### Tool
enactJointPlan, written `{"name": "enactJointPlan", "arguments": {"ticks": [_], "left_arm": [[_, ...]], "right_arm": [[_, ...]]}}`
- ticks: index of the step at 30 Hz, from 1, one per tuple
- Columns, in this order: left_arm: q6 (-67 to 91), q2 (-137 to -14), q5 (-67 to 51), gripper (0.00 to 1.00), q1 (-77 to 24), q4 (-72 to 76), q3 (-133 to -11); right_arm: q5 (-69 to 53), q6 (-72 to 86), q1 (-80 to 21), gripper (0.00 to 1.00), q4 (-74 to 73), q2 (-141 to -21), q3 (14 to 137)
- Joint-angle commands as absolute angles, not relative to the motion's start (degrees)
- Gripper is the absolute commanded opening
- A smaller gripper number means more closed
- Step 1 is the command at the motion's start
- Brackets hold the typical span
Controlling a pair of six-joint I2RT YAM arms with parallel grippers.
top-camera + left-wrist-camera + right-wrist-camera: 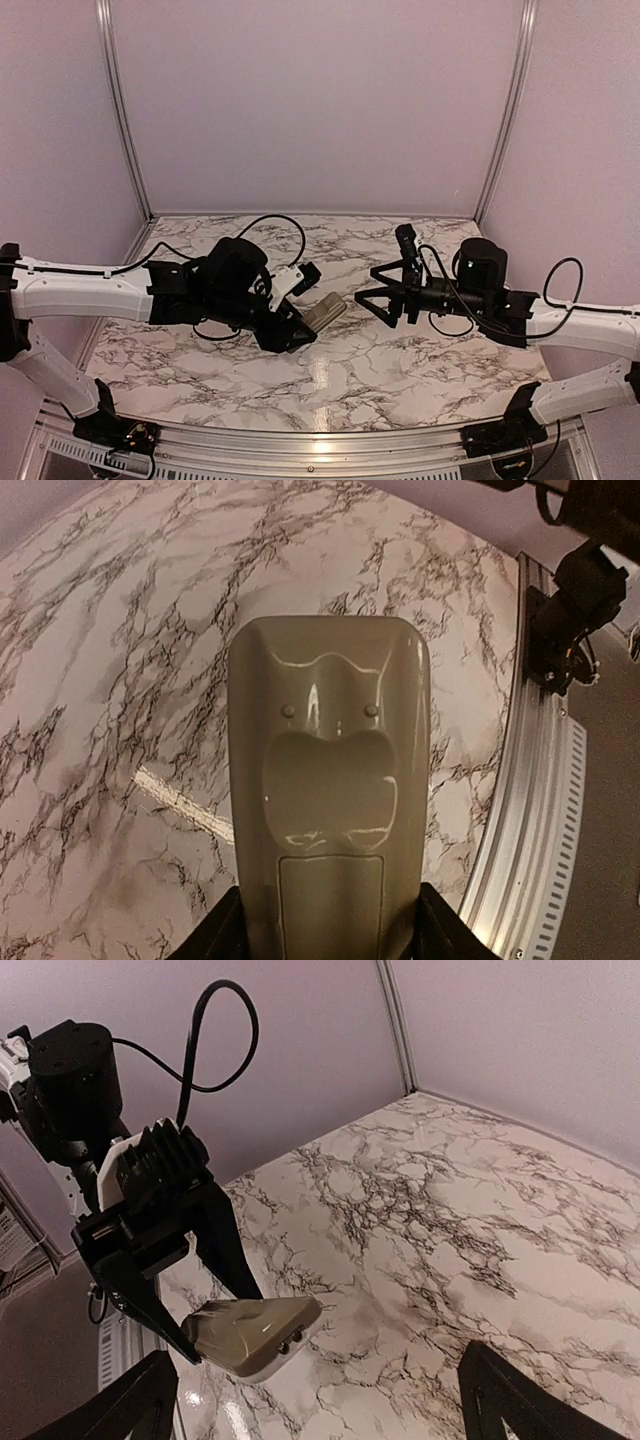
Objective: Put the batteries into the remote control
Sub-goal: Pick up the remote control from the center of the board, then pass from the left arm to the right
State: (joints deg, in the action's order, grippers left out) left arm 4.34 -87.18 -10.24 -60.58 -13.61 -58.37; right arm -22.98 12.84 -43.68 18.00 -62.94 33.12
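Observation:
The remote control (325, 312) is held above the marble table with its greyish back side up. My left gripper (300, 328) is shut on its rear end. In the left wrist view the remote (330, 770) fills the middle, and both black fingers (215, 935) press its sides beside a rectangular panel outline. My right gripper (368, 286) is open and empty, a short way to the right of the remote and pointing at it. The right wrist view shows the remote (255, 1332) between the left arm's fingers (225, 1245). No batteries are in view.
A metal rail (520, 810) runs along the table's near edge. Purple walls close the back and both sides. A black cable (275, 222) loops above the left wrist. Bare marble (330, 385) lies below both grippers.

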Motion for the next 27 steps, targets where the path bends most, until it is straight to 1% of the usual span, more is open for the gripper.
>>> {"name": "enactJointPlan", "arguments": {"ticks": [1,4,8,12,15,19,23,27], "left_arm": [[6.0,-77.3,-15.5,0.37,-59.9,1.4,-53.7],[6.3,-72.6,-16.6,0.37,-59.9,8.0,-50.1],[6.7,-69.7,-18.2,0.37,-59.9,11.7,-47.7],[7.5,-68.0,-20.5,0.37,-59.9,15.9,-45.4],[8.0,-66.1,-22.1,0.37,-59.9,19.9,-42.9],[8.6,-64.4,-22.9,0.37,-59.9,23.9,-40.3],[8.6,-64.1,-22.9,0.37,-59.9,24.7,-39.4],[8.6,-64.5,-22.8,0.37,-59.9,24.5,-39.5]], "right_arm": [[-33.2,13.5,-43.4,0.95,26.9,-62.8,37.2],[-38.9,14.6,-43.9,0.93,30.9,-63.6,38.8],[-43.9,15.1,-47.1,0.90,34.3,-66.0,41.2],[-44.8,13.8,-50.8,0.87,32.8,-70.4,45.3],[-45.1,15.0,-51.5,0.84,33.9,-73.3,47.0],[-45.3,16.4,-52.0,0.84,35.8,-75.4,48.4],[-47.2,19.4,-52.5,0.83,39.7,-78.7,49.9],[-49.3,20.4,-53.7,0.77,41.7,-81.2,52.0]]}}
